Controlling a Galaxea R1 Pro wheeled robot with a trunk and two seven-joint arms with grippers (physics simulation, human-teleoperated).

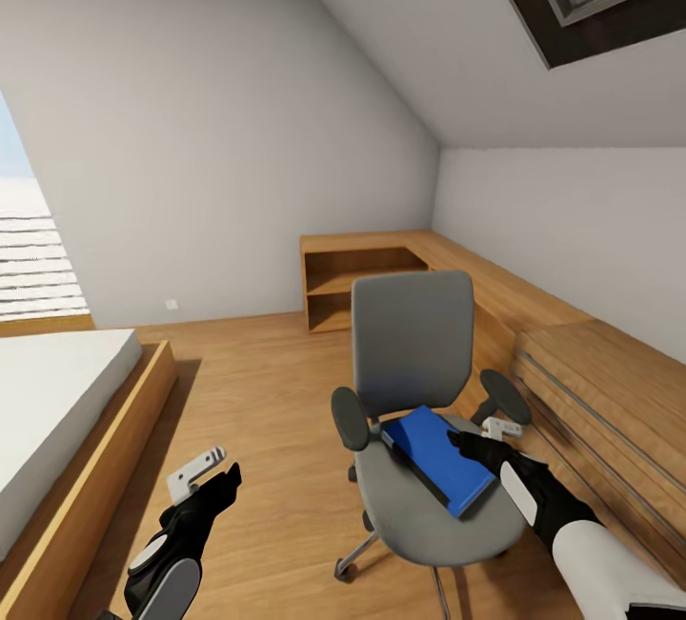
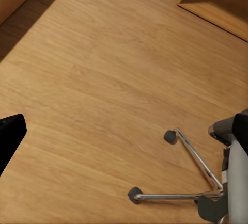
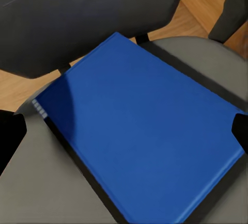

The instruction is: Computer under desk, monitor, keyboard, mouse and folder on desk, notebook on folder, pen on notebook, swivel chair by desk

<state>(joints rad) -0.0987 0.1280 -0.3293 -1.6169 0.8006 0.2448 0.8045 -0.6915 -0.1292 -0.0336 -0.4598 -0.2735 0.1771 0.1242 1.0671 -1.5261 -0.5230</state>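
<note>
Poised just above the flat blue rectangular folder (image 1: 440,459), which lies on the grey padded swivel chair (image 1: 413,339), the right gripper (image 1: 479,442) is held with jaws apart for grasping, while the left gripper (image 1: 205,479), jaws unreadable, is kept over wooden floor (image 2: 103,79).

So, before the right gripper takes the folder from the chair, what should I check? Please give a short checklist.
1. Folder lies flat on the swivel chair seat: ok.
2. Right gripper is over the folder's edge: ok.
3. Its fingers are spread to either side of the folder in the right wrist view: ok.
4. Firm hold on the folder: cannot tell.
5. Left gripper hangs over bare floor, apart from the chair: ok.
</note>
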